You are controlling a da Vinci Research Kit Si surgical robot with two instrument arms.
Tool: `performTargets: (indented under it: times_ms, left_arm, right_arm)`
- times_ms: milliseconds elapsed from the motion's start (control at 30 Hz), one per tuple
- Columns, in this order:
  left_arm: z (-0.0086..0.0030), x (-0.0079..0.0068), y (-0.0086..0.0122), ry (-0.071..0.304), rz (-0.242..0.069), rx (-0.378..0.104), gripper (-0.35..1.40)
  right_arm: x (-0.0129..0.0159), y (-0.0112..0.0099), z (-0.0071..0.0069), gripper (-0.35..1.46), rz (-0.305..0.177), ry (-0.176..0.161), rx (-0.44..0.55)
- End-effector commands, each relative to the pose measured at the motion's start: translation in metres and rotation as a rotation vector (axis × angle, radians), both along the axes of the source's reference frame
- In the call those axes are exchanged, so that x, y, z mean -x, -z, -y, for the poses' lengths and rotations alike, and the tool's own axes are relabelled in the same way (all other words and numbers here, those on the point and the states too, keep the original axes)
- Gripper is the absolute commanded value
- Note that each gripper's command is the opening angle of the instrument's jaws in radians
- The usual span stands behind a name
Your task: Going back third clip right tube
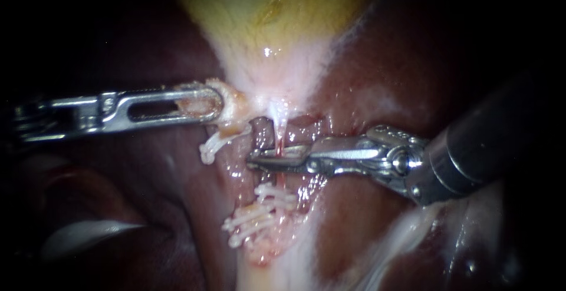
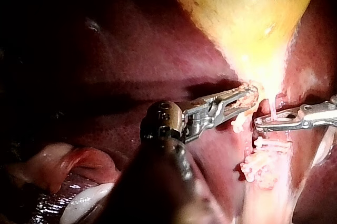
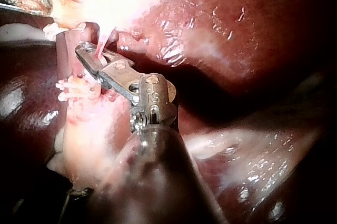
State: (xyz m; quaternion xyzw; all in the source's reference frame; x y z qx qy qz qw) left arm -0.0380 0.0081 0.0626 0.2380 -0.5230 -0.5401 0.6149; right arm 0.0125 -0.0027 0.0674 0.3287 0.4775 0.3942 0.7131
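Now, status of the right tube? (K)

Right tube [image 1: 279, 131] runs thin and taut from the neck of the gallbladder [image 1: 265, 8] down toward the white clips [image 1: 259, 214] stacked below. Partway down it passes through the pincer of the right instrument [image 1: 277, 156]. (M)

Pincer state, both sides? (K)

Right: parted by a narrow slot only. The tube lies in that slot and, as far as I can judge, nothing is clamped. Left instrument [image 1: 203, 103]: pincer closed on the pale tissue [image 1: 234, 107] beside the gallbladder neck, holding it out sideways over the liver [image 1: 413, 49]. (M)

Risks on pulling back? (K)

Judgement only.
1. The slot is narrow. A withdrawal that drifts sideways or twists could snag the tube and stretch or tear it, and the tube looks fragile.
2. The pincer's lower edge sits just above the topmost clip. Dipping on the way out could knock that clip askew.
3. If the left grip slips or pulls harder, tension on the tube changes while it is inside the slot.
4. No view shows a clip inside the slot itself, and I cannot tell whether one is hidden there.

Suggest opening wider first, then backing out straight along the shaft. (M)
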Motion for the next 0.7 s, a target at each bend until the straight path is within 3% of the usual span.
performTargets:
  times_ms: [33, 133, 200, 300, 400, 700]
  left_arm:
    - [0.0000, 0.0000, 0.0000, 0.000, 0.000, 0.000, -0.35]
    - [0.0000, 0.0000, 0.0001, 0.000, 0.000, 0.000, -0.35]
    - [0.0001, -0.0001, 0.0001, -0.001, 0.000, 0.000, -0.35]
    - [0.0001, -0.0001, 0.0001, -0.001, 0.000, 0.000, -0.35]
    - [0.0001, -0.0001, 0.0001, -0.001, 0.000, 0.000, -0.35]
    - [0.0002, 0.0000, 0.0000, -0.001, 0.000, 0.001, -0.35]
  right_arm:
    - [0.0000, 0.0000, 0.0000, -0.35, 0.000, 0.000, 0.000]
    - [0.0001, 0.0001, 0.0000, -0.35, 0.001, -0.001, 0.001]
    - [0.0001, 0.0001, 0.0001, -0.31, -0.010, 0.015, -0.006]
    - [-0.0001, 0.0001, 0.0003, 0.20, -0.024, 0.029, 0.039]
    - [-0.0004, -0.0001, 0.0004, 0.41, -0.044, 0.033, 0.085]
    - [-0.0007, -0.0021, 0.0010, 0.50, -0.056, 0.042, 0.172]
